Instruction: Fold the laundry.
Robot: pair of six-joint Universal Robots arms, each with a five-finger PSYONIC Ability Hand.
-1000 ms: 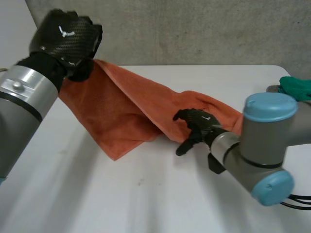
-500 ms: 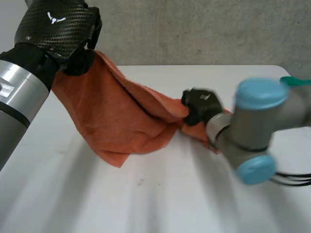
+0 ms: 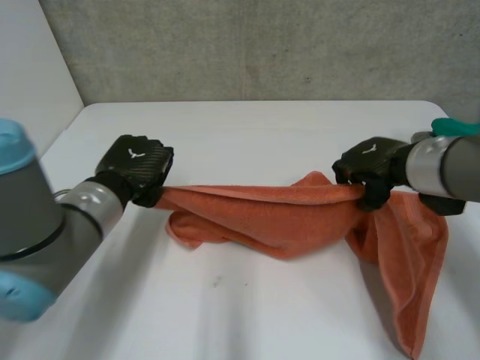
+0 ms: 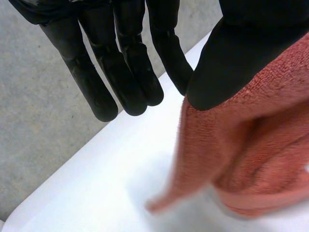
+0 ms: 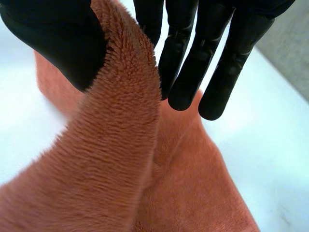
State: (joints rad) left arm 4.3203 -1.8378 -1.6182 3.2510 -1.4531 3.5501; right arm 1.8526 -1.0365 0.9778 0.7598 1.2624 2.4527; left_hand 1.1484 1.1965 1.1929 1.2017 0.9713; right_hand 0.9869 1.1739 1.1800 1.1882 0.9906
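Currently we find the orange towel drawn out sideways across the middle of the white table, bunched into a thick, rope-like band between the two hands. Its fabric is terry cloth. In the right wrist view we see a dense, short pile standing up along a raised ridge, and in the left wrist view a finer, nubbly surface. The band runs nearly level from hand to hand. Below it the cloth sags in loose folds, with a rounded bulge just under the left end and a deeper belly toward the middle. Past the right hand the rest of the towel hangs as a long flap that widens and then narrows to a point near the table's front edge.

The left hand is clamped on the towel's left end. In its own wrist view the thumb bears down on the gathered cloth, while the fingers extend straight beside it, close together. The right hand is clamped on the towel at the top of the hanging flap. In its wrist view the ridge of cloth rises between the thumb and the fingers and is pinched there.

A teal item sits at the table's right edge, behind the right hand's wrist. A grey concrete wall stands behind the table.
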